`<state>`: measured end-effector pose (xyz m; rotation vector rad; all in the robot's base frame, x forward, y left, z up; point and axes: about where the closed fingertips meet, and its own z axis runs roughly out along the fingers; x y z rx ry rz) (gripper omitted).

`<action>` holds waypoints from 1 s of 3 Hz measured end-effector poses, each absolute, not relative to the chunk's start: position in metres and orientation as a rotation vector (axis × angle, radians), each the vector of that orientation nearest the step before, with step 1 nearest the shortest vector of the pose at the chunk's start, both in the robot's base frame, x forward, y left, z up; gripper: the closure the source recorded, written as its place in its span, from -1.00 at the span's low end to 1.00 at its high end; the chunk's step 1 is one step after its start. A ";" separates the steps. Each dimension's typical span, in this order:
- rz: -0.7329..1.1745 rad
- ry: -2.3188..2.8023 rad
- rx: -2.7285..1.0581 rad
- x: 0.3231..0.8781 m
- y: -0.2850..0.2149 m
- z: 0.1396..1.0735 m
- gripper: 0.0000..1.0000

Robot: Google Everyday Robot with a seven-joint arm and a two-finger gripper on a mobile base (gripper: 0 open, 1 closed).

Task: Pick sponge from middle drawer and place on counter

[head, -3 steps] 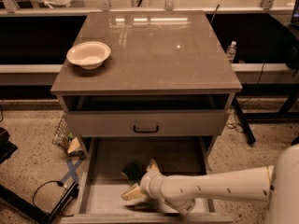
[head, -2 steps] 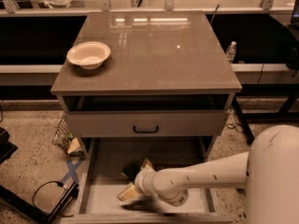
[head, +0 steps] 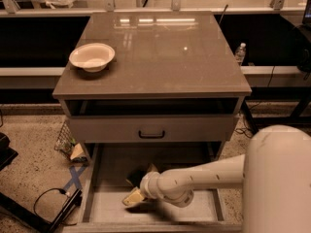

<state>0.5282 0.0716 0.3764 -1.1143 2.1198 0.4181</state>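
The middle drawer (head: 97, 178) stands pulled out at the bottom of the cabinet, with a pale floor and low grey walls. The sponge (head: 139, 176) lies on the drawer floor near the middle, dark face up with a yellow edge showing. My gripper (head: 132, 197) reaches into the drawer from the right on a white arm. Its pale tip sits just in front of and slightly left of the sponge, low over the floor. The counter (head: 160, 47) is the glossy grey-brown slab on top of the cabinet.
A white bowl (head: 92, 57) sits at the counter's left edge. A closed grey drawer front with a black handle (head: 151, 134) hangs above the open drawer. My arm's bulky white body (head: 279, 178) fills the lower right. Cables and a wire basket (head: 65, 140) lie on the floor at left.
My arm has swung further into the drawer and its body has grown large at the right. The gripper tip has shifted a little left. The sponge has stayed in place.
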 end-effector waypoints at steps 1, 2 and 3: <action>0.433 2.186 -1.145 0.540 0.071 0.352 -0.61; 0.433 2.181 -1.142 0.539 0.071 0.353 -0.15; 0.435 2.181 -1.143 0.539 0.072 0.353 0.48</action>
